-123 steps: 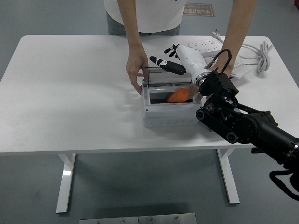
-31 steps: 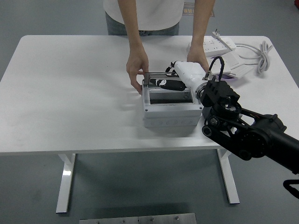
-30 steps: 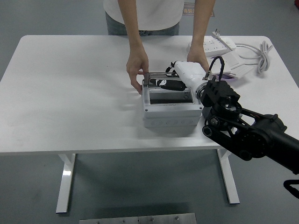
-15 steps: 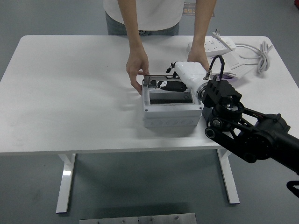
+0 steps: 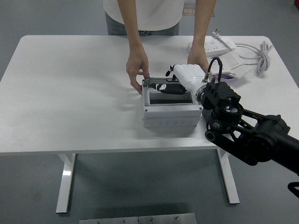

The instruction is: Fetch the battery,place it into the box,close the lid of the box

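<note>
The box is sitting mid-desk, and its lid is lying almost flat over the opening, with only the far edge looking slightly raised. The battery is not showing; judging by the task, it is probably inside under the lid, though that cannot be confirmed. The step in hand appears to be the closing. To do it well, the robot should be pressing straight down along the far edge, spreading the load evenly so the lid seats square rather than popping up at one corner.

The right hand is reaching in from the lower right, its white forearm angling over the box's far right corner. One of its black fingers is lying extended across the lid, the others apart from it at the box's far edge, clamped on nothing. The left arm is not showing.

A person at the far side is steadying the box, one hand pinching its far left corner and the other hand resting behind the robot's wrist.
</note>
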